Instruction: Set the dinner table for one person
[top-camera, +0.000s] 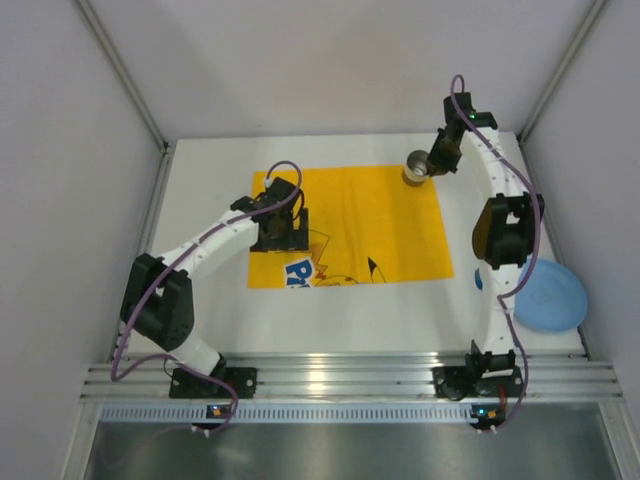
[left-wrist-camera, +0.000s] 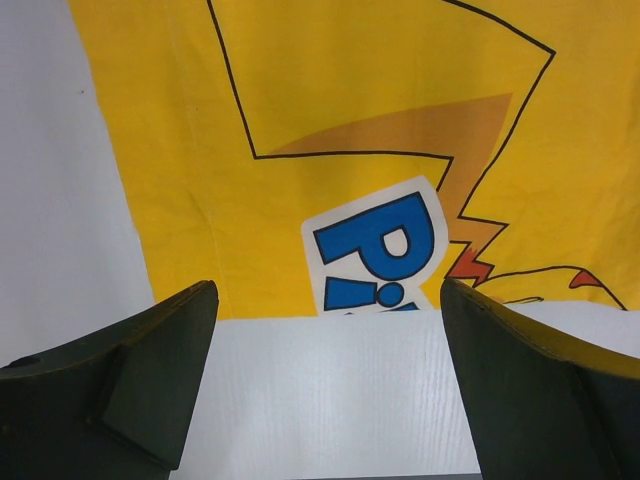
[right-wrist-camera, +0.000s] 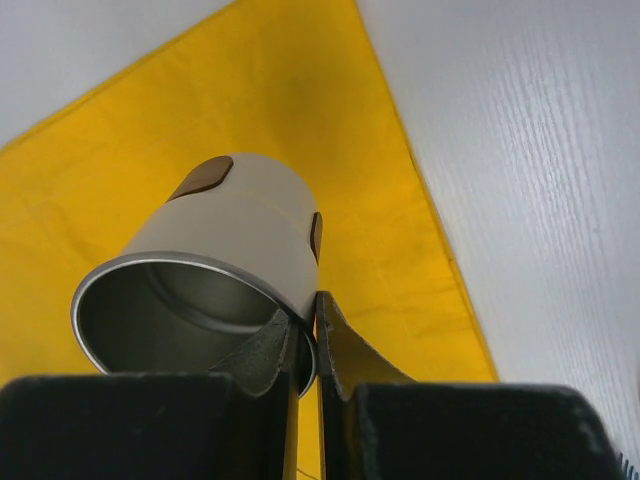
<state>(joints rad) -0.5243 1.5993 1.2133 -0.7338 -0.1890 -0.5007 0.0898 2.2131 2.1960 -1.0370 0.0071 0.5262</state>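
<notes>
At the far right corner of the yellow mat (top-camera: 380, 220), the right end effector (right-wrist-camera: 306, 330) is pinching the cream cup (right-wrist-camera: 235, 225) by its rim. At the mat's near left edge the left end effector (left-wrist-camera: 328, 310) is gaping empty. The white surface (top-camera: 210, 190) is lying under the mat.

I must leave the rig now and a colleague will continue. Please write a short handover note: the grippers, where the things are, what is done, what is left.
Left gripper: open, empty, low over the near left edge of the yellow mat.
Right gripper: shut on the rim of the cup, one finger inside, one outside, at the mat's far right corner. Cannot tell if the cup rests on the mat.
Blue plate: on the dinner table, near right, off the mat.
Done: mat spread flat, cup gripped.
Left: release the cup, then probably bring the plate onto the mat. A piece of cutlery is partly in view beside the right arm.
</notes>
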